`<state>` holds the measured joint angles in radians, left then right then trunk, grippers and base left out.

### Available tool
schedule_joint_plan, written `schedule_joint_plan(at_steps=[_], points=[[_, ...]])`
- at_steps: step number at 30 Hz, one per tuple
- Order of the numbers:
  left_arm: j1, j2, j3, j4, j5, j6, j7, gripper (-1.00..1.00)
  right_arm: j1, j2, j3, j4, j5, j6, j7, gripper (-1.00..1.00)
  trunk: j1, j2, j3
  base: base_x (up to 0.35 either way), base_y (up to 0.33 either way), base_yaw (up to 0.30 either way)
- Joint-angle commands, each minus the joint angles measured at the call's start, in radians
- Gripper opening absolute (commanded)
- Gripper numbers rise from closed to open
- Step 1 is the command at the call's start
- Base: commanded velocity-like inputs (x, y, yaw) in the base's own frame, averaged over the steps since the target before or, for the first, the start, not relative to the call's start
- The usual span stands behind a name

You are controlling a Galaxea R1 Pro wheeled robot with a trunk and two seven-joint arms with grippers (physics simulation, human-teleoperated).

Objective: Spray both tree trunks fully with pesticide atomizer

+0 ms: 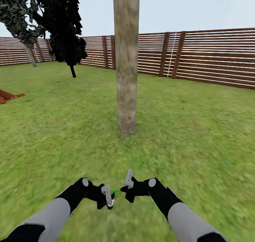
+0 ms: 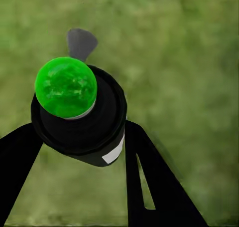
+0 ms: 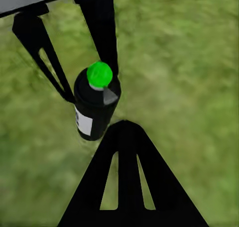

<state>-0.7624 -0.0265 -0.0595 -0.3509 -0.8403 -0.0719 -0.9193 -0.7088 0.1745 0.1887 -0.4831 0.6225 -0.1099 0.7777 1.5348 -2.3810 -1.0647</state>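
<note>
Lawn (image 1: 198, 135): green grass all round, running out to the far boundary.
Fence (image 1: 212, 57): brown slatted boards along the back, from about 10 o'clock across to 3 o'clock.
Tree trunk (image 1: 126, 61): a thick, pale, mottled column dead ahead at 12 o'clock, bare low down, rooted in the grass well apart from the arms. No white specks that I can make out on the bark.
Second tree (image 1: 31, 54): a thinner pale trunk far off at 10 o'clock near the fence, beside a dark cypress (image 1: 63, 25).
Left end effector (image 1: 107, 198): low at 6 o'clock, its two fingers clamped either side of the bottle.
Right end effector (image 1: 128, 182): just beside the left one, carrying nothing; I cannot tell how wide its fingers stand.
Spray bottle (image 1: 110, 199): small black body with a white band; the tip glows green in these pictures, not red. In the left wrist view the bottle (image 2: 82, 117) sits between the fingers, and from the right wrist it (image 3: 95, 107) hangs over grass.
Step in hand: pickup looks done; the robot faces the first trunk, spraying apparently not begun.
Next move: probably close in, lift the left arm and aim the nozzle at the bark, then work up and round it.
</note>
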Motion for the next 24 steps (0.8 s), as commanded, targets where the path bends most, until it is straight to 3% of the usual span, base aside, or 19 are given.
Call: schedule_joint_plan(at_steps=[1,4,5,9,13,15,18,19,22,24], points=[[0.001,0.029,0.001,-0.001,0.005,0.0,0.0,-1.0,0.0,0.0,0.0,0.0,0.0,0.0,0.0,-1.0,0.0,0.0,0.0,0.0,0.0,0.0],[0.002,0.093,0.001,-0.002,0.001,0.0,0.0,-1.0,0.0,0.0,0.0,0.0,0.0,-0.001,0.0,-1.0,0.0,0.0,0.0,0.0,0.0,0.0],[0.002,0.117,0.001,-0.001,-0.001,-0.001,0.0,-1.0,0.0,0.0,0.0,0.0,0.0,-0.001,0.001,1.0,0.0,0.0,0.0,0.0,0.0,0.0],[0.002,0.228,0.007,-0.001,-0.002,-0.005,0.001,-1.0,0.0,0.0,-0.001,0.0,0.0,-0.001,-0.001,1.0,0.0,0.0,0.0,0.0,0.0,0.0],[0.002,0.293,0.016,-0.003,0.017,0.0,0.007,-1.0,0.0,0.0,-0.006,0.001,0.003,-0.001,-0.006,1.0,0.0,0.0,0.0,0.0,0.0,0.0],[0.002,0.306,0.027,0.003,0.043,0.005,0.039,-1.0,0.001,-0.047,-0.01,0.005,-0.001,-0.002,-0.021,1.0,0.0,0.0,0.0,0.0,0.0,0.0],[0.002,0.308,0.109,0.012,0.078,0.008,0.135,-1.0,0.003,-0.137,-0.028,0.011,-0.041,-0.001,-0.12,1.0,0.0,0.0,0.0,0.0,0.0,0.0],[0.003,0.307,0.135,0.012,0.085,0.009,0.148,-1.0,0.003,-0.152,-0.045,0.017,-0.062,-0.001,-0.153,1.0,0.0,0.0,0.0,0.0,0.0,0.0],[0.005,0.3,0.274,0.018,0.127,0.008,0.194,-1.0,0.005,-0.183,-0.155,0.123,-0.147,-0.002,-0.301,1.0,0.0,0.0,0.0,0.0,0.0,0.0],[0.006,0.298,0.347,0.053,0.159,0.005,0.235,-1.0,0.005,-0.199,-0.21,0.197,-0.165,-0.006,-0.423,1.0,0.0,0.0,0.0,0.0,0.0,0.0]])
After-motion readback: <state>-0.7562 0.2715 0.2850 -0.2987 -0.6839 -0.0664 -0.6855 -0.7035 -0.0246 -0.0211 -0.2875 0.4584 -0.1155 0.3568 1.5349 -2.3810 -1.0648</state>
